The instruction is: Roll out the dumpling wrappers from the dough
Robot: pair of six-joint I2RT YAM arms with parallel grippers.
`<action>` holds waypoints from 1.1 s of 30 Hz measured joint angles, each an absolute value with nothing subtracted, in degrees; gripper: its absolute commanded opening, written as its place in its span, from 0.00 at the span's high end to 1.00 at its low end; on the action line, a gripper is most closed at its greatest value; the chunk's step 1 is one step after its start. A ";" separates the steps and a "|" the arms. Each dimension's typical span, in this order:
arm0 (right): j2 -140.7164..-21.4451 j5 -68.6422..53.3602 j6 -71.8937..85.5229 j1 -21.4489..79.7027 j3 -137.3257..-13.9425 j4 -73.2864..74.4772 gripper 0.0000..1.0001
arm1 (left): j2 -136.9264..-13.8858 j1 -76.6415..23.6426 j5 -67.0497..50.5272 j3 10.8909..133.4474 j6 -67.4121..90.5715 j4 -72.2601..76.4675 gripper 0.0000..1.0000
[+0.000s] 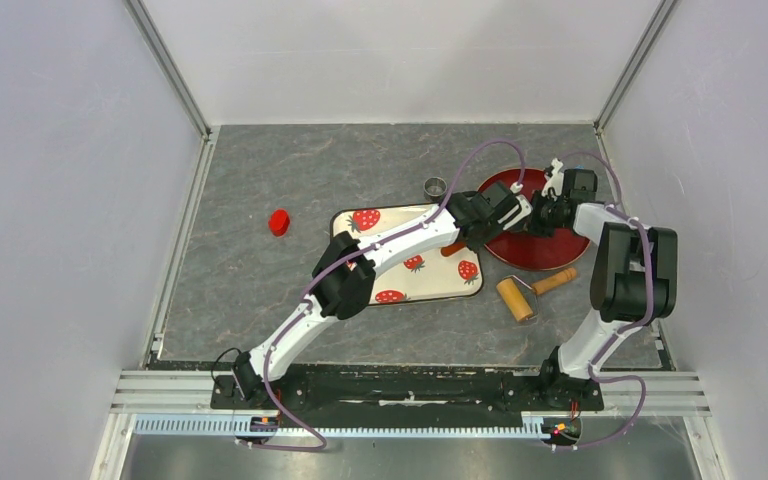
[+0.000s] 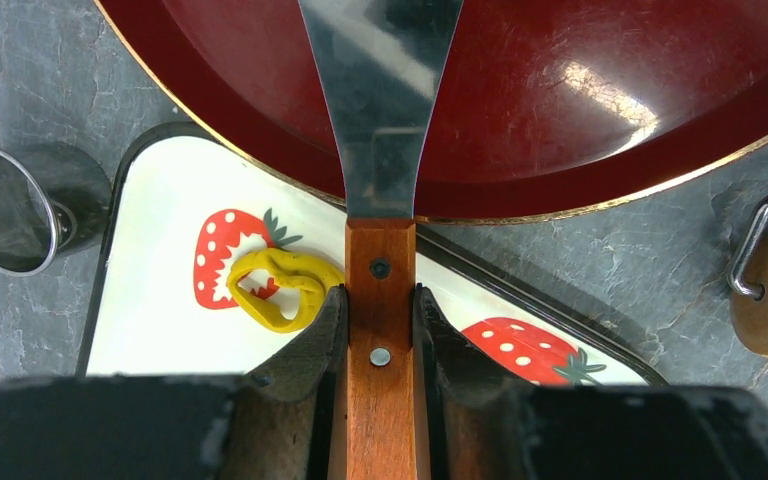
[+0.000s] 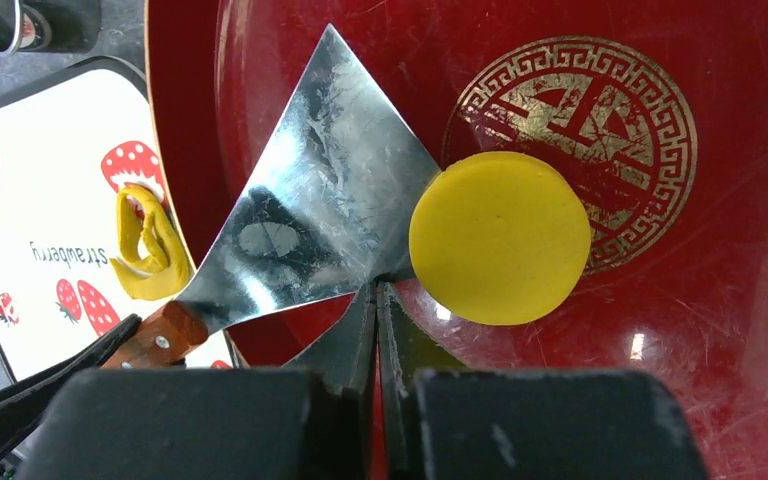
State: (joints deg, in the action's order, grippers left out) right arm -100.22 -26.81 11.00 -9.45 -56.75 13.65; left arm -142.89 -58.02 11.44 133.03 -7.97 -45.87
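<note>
One wrapper (image 3: 500, 238) lies finished on the red plate (image 3: 740, 300). My left tool (image 2: 380, 300) clamps the spatula (image 2: 380, 90), my right tool (image 3: 377, 300) is pinched together on nothing, and scrap dough (image 2: 280, 290) waits at the tray's (image 2: 160, 330) far corner.

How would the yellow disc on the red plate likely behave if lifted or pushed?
The disc looks thin and soft, so it would probably flop if lifted by one edge. Lying flat on the glossy plate, it may slide or stick rather than roll. The twisted scrap on the tray suggests it deforms easily.
</note>
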 measured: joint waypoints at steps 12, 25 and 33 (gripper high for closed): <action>-102.89 -24.45 11.03 -8.84 -58.43 13.50 1.00 | -142.89 -58.33 12.60 133.56 -8.27 -46.17 0.98; -104.75 -22.57 10.02 -8.58 -61.67 16.40 1.00 | -141.73 -58.65 16.01 129.71 -8.40 -45.41 0.98; -104.77 -22.63 9.56 -8.60 -61.71 16.47 0.99 | -136.88 -58.65 17.76 124.29 -7.51 -45.54 0.98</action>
